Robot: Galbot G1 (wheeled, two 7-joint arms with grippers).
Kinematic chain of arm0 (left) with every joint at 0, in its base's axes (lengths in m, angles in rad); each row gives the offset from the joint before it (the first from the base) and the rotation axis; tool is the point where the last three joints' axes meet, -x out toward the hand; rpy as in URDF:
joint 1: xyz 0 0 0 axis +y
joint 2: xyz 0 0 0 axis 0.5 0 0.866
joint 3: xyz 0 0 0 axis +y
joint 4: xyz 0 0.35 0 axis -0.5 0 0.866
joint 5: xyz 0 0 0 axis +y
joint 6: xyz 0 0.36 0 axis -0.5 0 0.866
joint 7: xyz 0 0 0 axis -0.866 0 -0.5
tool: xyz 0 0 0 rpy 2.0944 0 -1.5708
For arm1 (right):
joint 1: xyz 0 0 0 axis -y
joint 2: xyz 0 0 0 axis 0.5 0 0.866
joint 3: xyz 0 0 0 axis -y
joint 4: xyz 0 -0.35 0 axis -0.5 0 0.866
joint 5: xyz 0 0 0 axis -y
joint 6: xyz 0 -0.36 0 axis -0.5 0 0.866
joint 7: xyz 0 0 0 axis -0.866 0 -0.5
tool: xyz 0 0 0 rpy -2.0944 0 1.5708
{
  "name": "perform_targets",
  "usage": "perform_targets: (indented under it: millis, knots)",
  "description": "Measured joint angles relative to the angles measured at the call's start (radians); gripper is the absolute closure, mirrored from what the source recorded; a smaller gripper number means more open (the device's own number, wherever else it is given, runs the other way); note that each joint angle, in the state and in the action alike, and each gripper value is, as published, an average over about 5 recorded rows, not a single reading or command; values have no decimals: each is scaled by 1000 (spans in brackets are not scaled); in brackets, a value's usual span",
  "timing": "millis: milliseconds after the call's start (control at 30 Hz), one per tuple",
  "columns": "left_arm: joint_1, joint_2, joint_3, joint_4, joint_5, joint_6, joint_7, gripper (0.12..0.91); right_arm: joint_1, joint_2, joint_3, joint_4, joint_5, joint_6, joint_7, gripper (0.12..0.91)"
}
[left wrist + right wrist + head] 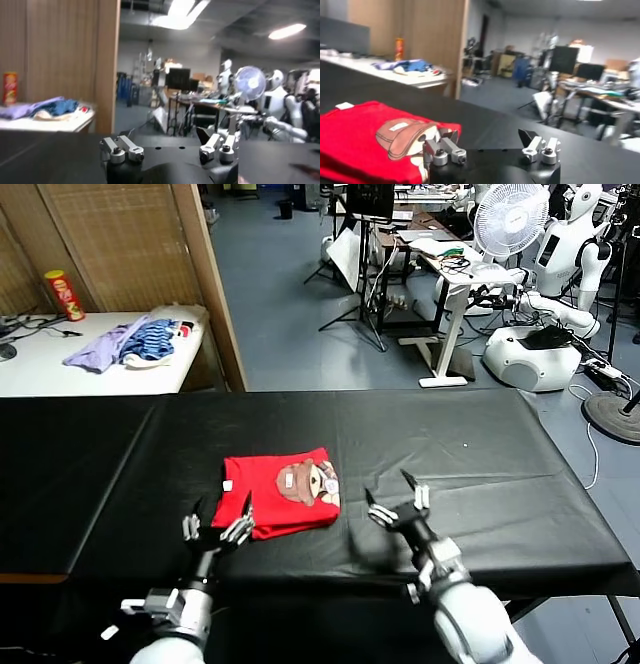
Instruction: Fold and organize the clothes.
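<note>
Centre-frame on the black counter, folded red T-shirt lies between spread left claw and spread right claw.

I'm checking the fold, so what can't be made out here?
- Red T-shirt: its underside and inner layers are hidden by its own fold in the head view.
- Right wrist view: the picture's edge cuts off the shirt's near part.
- Left wrist view: the shirt is barely in frame.
- White tag: any print is too small.
</note>
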Motion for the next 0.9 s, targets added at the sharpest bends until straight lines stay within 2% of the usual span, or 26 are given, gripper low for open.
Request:
perform_targets:
  millis: [167,267,400,567,733,900]
  knots:
    - [72,68,-17,-34,-43,17,-31,232,-212,37,79,114,-70,88,73,227]
    - [126,100,-31,-55,-63,29,-54,232,-323,52,110,179,-97,108,112,227]
    - [196,121,-52,-84,-72,49,-89,232,-446,59,129,255,-99,86,155,227]
    - [278,130,-86,-128,-118,126,-127,232,-562,61,116,330,-61,5,218,227]
    - [345,137,-134,-180,-138,179,-109,232,-614,68,111,364,-12,-58,260,227]
    - [401,139,-187,-214,-145,202,-77,232,-630,68,114,374,-7,-75,268,227]
